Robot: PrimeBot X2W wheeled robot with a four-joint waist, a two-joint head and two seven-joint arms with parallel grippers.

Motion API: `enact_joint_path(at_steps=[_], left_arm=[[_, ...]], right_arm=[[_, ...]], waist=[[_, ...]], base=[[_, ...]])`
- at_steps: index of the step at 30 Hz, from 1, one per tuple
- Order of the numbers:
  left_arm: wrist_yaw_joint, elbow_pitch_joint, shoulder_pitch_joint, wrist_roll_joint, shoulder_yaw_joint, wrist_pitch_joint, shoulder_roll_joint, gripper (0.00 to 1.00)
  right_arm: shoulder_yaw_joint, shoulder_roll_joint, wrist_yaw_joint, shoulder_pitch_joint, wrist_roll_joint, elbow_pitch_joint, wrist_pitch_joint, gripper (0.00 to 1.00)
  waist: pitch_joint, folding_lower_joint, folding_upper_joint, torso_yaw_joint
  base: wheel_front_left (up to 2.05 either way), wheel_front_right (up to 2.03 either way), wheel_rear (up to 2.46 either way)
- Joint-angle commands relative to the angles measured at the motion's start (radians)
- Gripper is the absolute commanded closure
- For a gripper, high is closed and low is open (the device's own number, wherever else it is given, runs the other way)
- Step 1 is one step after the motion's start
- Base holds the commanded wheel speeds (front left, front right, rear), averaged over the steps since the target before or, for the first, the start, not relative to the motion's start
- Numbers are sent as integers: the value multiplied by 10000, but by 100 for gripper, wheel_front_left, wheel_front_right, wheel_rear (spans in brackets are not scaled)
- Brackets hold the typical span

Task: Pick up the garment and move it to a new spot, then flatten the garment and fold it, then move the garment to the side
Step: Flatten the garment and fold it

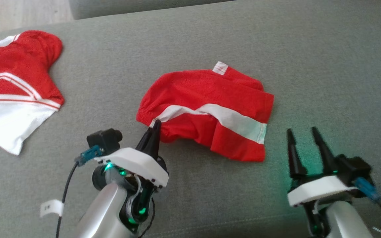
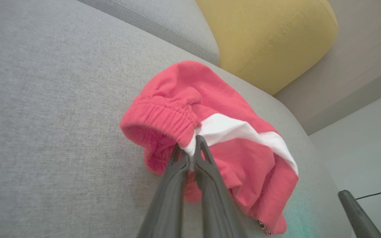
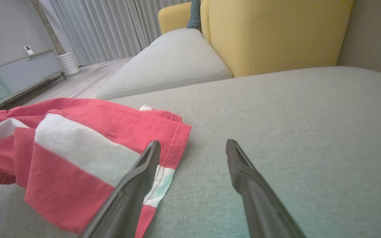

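The garment [image 1: 207,112] is a pair of red shorts with a white stripe, lying crumpled in the middle of the grey sofa seat [image 1: 190,49]. My left gripper [image 1: 155,125] is shut on the garment's elastic waistband at its near left edge, and the left wrist view has the garment [image 2: 217,132] pinched where white meets red by the same gripper [image 2: 194,140]. To the garment's right, my right gripper [image 1: 302,132] stands open and apart from the cloth. From the right wrist, that gripper [image 3: 192,147] hovers beside the garment's [image 3: 78,142] hem corner, with nothing between its fingers.
A second red and white garment [image 1: 15,82] lies at the seat's far left. A yellow cushion [image 3: 270,33] and another grey seat cushion [image 3: 170,66] sit beyond the seat. Bare seat spreads to the right and behind the shorts.
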Motion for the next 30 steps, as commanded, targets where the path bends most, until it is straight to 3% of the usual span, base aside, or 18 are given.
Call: enact_joint_path(at_steps=[1,12,21,22,24,27,28,30], left_arm=[[64,-351,-146,79,351,-97,145,100],[181,-558,182,449,-10,-170,383,100],[166,-533,126,515,-163,-234,370,100],[165,-531,120,511,-159,-245,378,100],[170,-520,115,512,-148,-277,397,100],[181,-510,110,505,-135,-309,425,100],[184,-511,106,499,-123,-319,438,100],[188,-511,105,485,-98,-344,466,100]], right_arm=[[302,-47,-7,-420,90,-219,-65,0],[1135,-47,-7,-2201,362,3256,236,0],[1619,-47,-7,-2870,424,4884,612,0],[1715,-47,-7,-2890,492,4948,630,15],[1885,-47,-7,-2932,544,5081,692,54],[1989,-47,-7,-2994,607,5196,668,89],[1989,-47,-7,-3018,608,5186,605,98],[1947,-47,-7,-3056,570,5143,474,100]], waist=[[-18,0,0,53],[110,0,0,487],[163,0,0,648],[162,0,0,648],[158,0,0,635],[165,0,0,611],[168,0,0,597],[163,0,0,559]], base=[[0,0,0],[0,0,0],[0,0,0],[0,0,0],[0,0,0],[0,0,0],[0,0,0],[0,0,0]])
